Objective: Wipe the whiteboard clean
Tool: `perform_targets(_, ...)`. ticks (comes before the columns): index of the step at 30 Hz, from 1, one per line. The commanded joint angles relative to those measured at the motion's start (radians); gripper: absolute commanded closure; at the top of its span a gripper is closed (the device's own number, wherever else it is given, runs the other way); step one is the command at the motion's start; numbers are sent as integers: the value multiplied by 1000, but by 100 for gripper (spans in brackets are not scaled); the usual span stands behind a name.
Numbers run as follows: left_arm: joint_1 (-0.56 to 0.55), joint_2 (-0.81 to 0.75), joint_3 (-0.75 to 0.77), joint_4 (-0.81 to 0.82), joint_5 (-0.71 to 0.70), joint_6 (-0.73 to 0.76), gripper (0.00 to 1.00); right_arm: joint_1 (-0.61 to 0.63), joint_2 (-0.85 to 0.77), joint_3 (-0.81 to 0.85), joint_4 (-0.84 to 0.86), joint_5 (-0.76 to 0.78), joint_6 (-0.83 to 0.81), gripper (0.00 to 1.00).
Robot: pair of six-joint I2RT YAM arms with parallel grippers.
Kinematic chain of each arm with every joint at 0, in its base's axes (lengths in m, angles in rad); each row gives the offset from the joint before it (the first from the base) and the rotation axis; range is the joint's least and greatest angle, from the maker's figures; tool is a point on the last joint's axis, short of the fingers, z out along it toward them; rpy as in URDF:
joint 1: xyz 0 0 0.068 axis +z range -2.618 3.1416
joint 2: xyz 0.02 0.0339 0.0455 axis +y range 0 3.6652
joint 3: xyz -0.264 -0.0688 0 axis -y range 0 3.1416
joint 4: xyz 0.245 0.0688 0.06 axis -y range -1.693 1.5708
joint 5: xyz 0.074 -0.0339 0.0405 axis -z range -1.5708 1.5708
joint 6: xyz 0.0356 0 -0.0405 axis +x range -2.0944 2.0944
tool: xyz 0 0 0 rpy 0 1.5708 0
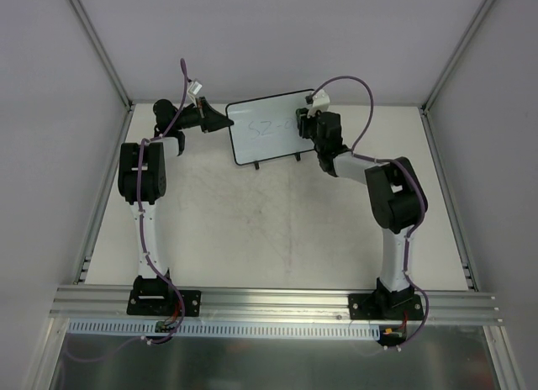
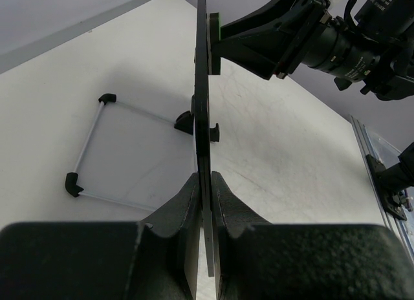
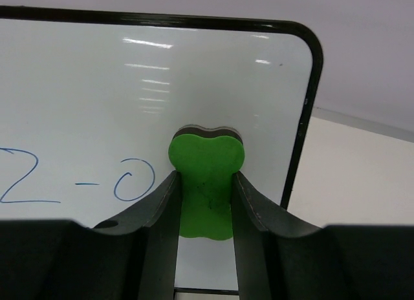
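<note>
Currently the whiteboard is stood upright at the far middle of the table: glossy white, thin black rounded frame, blue writing, long axis left-right, face toward the bases. Its left edge is clamped by the left gripper. A matte green lobed eraser is pinched by the right gripper, against the board's right part.

Glossy smooth whiteboard, matt green foam eraser, matt off-white table.
</note>
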Motion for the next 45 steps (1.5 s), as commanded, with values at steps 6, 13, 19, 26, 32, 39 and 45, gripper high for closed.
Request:
perform_targets(6, -9, -1, 38, 64, 62, 29, 100, 67, 25, 27, 9, -43, 0, 100)
perform_targets(13, -9, -1, 41, 62, 68, 28, 100, 56, 10, 11, 9, -7, -19, 100)
perform_targets(19, -9, -1, 41, 62, 70, 28, 100, -10, 10, 18, 5, -43, 32, 100)
perform_targets(26, -9, 0, 42, 61, 74, 28, 100, -45, 25, 43, -46, -49, 38, 100)
perform_targets(32, -9, -1, 44, 61, 77, 26, 100, -31, 31, 58, -81, -70, 18, 100)
perform_targets(39, -10, -1, 44, 59, 80, 26, 100, 45, 50, 142, -231, -144, -34, 100)
perform_targets(45, -12, -3, 41, 59, 82, 28, 100, 93, 53, 175, -308, -153, -51, 100)
